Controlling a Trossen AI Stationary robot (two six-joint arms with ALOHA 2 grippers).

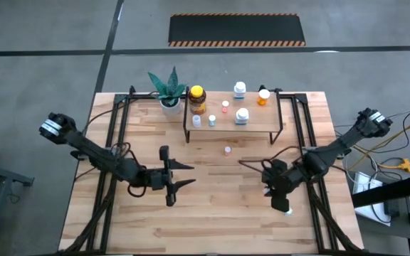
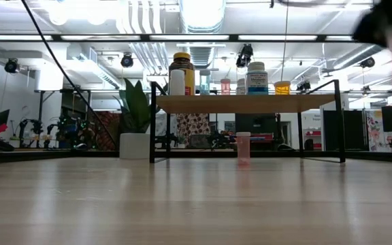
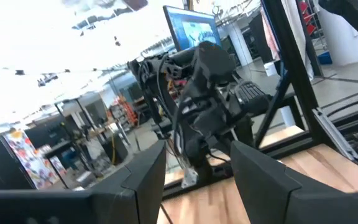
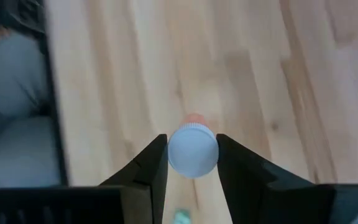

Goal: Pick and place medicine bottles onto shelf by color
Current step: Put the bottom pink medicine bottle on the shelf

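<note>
The right end effector (image 1: 285,201) is seen well above the bench (image 1: 212,220), near its right edge, with both dark fingers closed against the sides of a small white-capped bottle (image 4: 192,150). The wrist view looks straight down on the round, ribbed cap, which sits squarely between the flat inner faces of the fingers; this centred hold is judged to keep the smooth cylinder from tipping while it is carried. A trace of pink or orange shows just beyond the cap, but what it belongs to cannot be told.

Well ahead of that end effector, toward the far side of the bench, the shelf (image 1: 269,129) stands: a light-wood board on thin black metal legs. On it several bottles are already set, among them a larger amber bottle with a yellow cap (image 1: 197,100), an orange one (image 1: 263,96) and white ones with white caps (image 1: 242,115). One tiny white-capped pink bottle (image 1: 228,150) is left upright on the bench between the shelf and the right end effector.

The left end effector (image 1: 179,176) is held apart from all bottles, over the bare wood on the opposite side, its fingers spread and empty. A potted plant (image 1: 168,91) stands beside the shelf.
</note>
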